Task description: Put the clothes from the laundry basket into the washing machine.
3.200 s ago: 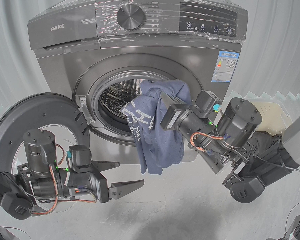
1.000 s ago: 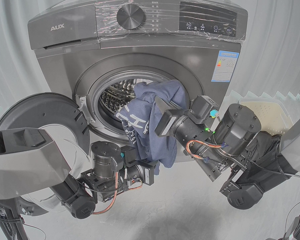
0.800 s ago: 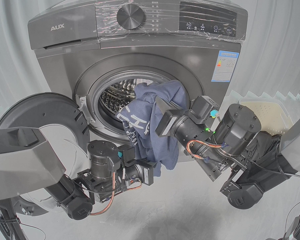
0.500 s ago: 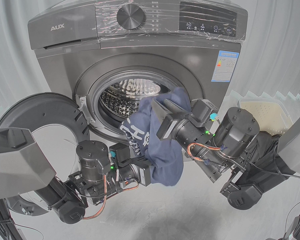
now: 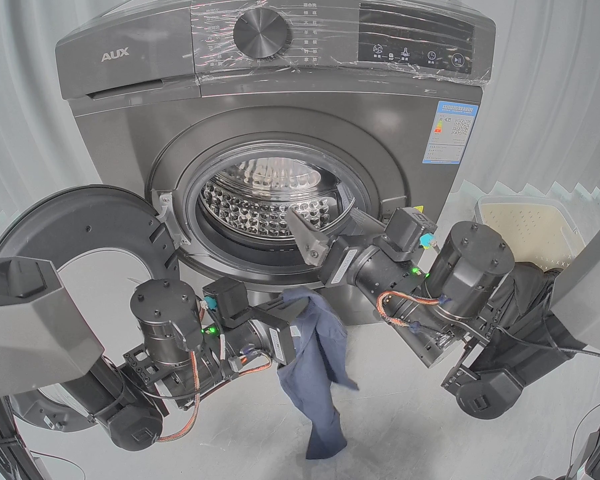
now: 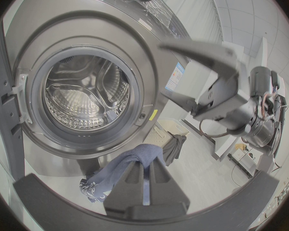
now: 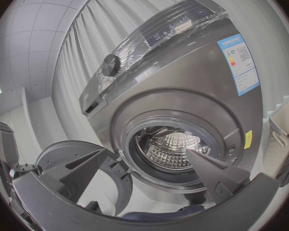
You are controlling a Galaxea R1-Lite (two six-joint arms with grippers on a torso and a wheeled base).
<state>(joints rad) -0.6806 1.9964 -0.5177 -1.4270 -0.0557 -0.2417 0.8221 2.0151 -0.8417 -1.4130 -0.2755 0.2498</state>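
Note:
A navy garment (image 5: 317, 368) with white print hangs from my left gripper (image 5: 299, 309), which is shut on its top fold below the washing machine's (image 5: 280, 111) door opening. Its lower end trails toward the floor. In the left wrist view the fingers (image 6: 136, 180) pinch the cloth (image 6: 131, 158). My right gripper (image 5: 330, 227) stands open and holds nothing in front of the drum (image 5: 273, 195). The right wrist view shows its gripper (image 7: 145, 152) facing the drum (image 7: 173, 146). The cream laundry basket (image 5: 537, 225) stands at the right with a dark garment (image 5: 527, 281) over its edge.
The round door (image 5: 80, 235) is swung open to the left of the machine. Grey floor (image 5: 393, 408) lies in front, with curtains behind. The basket (image 7: 282, 135) stands close beside the machine's right side.
My right gripper opened and let go of the navy garment at the drum mouth. The left gripper came in, shut on it and drew it down and out, so it now hangs low.

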